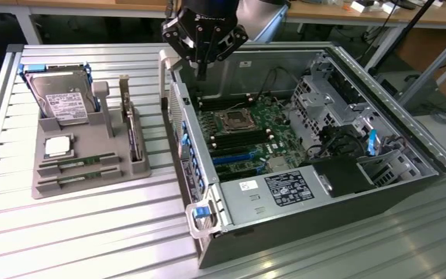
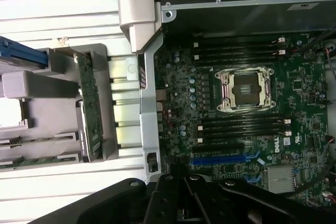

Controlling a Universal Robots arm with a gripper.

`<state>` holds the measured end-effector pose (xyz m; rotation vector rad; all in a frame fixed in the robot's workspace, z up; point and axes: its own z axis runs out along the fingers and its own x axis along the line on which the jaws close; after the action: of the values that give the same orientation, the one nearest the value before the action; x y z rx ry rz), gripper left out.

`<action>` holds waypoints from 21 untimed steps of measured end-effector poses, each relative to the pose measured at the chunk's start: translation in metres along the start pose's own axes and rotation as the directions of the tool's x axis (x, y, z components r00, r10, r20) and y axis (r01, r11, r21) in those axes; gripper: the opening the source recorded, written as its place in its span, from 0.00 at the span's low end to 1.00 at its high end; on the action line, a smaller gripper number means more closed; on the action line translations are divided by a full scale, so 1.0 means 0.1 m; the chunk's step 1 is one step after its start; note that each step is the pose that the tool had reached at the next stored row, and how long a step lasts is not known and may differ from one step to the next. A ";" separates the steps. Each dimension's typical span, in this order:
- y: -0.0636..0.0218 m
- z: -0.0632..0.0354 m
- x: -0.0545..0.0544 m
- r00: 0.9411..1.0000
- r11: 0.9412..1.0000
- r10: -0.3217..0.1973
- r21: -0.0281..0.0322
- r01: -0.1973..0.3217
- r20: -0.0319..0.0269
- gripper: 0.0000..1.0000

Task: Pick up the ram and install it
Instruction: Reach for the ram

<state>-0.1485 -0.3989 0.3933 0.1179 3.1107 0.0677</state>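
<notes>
Green ram (image 1: 79,160) in grey holder (image 1: 99,136), well apart from jaws — closed tight; above computer case (image 1: 301,232)

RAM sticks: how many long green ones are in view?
2. One thin green RAM stick lies in the grey plastic holder beside the square silver processor chip; the second RAM stick in the next slot. Others may be hidden.

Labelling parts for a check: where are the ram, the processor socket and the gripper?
ram (image 1: 79,160): exterior view, middle of one stick's green top edge.
processor socket (image 1: 233,121): exterior view, its centre.
gripper (image 1: 201,74): exterior view, between its fingertips.
</notes>
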 end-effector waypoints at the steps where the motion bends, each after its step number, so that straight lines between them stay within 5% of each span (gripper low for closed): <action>1: -0.001 0.000 0.01 1.000 1.000 0.000 0.000 0.000 0.000 0.10; 21: -0.022 -0.009 0.30 1.000 1.000 0.000 0.000 0.000 0.002 0.10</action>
<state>-0.1784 -0.3989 0.3933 0.1177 3.1088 0.0678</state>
